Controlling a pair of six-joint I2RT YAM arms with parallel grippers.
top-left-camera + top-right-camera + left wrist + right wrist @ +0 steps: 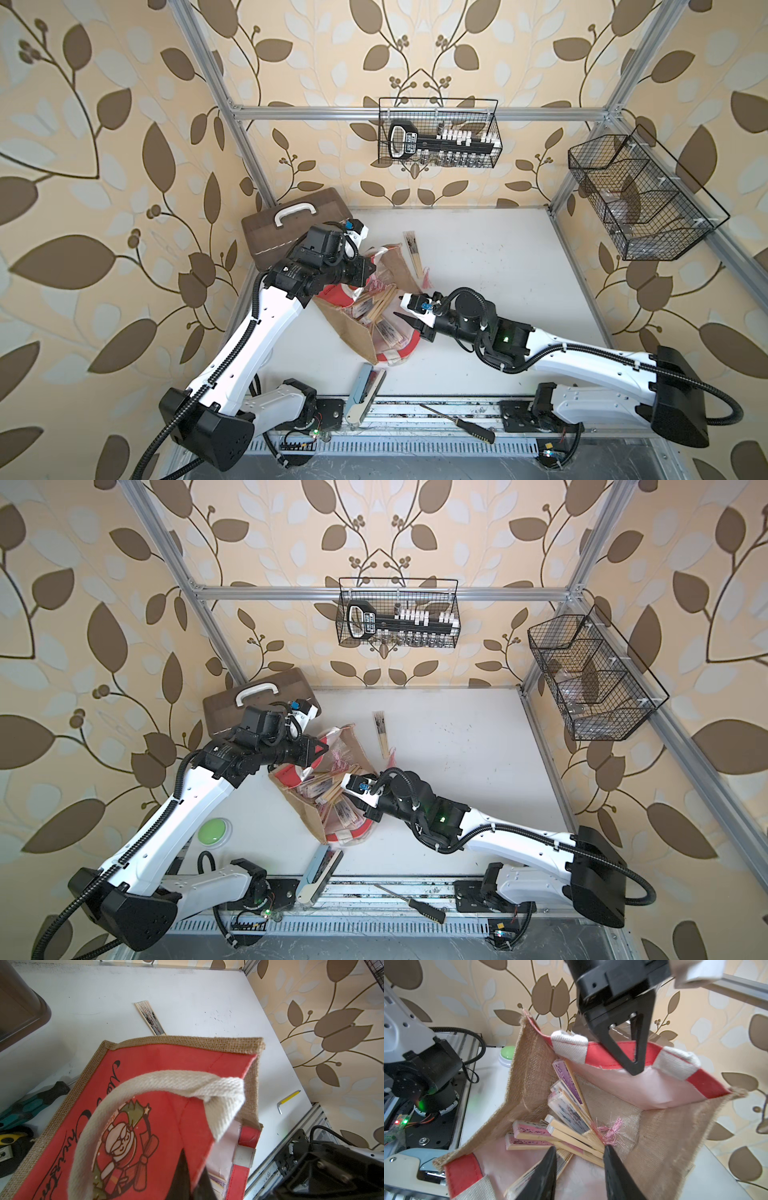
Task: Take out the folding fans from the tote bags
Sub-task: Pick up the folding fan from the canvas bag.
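Note:
The tote bag stands upright, mouth open, jute walls and red-and-white rim showing in both top views. My left gripper is shut on its upper red rim, holding the mouth up. Several folding fans with pale ribs, pink and purple paper and a pink tassel lie piled inside. My right gripper reaches into the mouth, jaws open, its fingertips still above the fans. One dark-printed fan lies on the table behind the bag.
A brown case with a white handle stands behind the left arm. A light-blue stapler-like tool and a screwdriver lie at the front edge. A green button sits left. Wire baskets hang on the walls.

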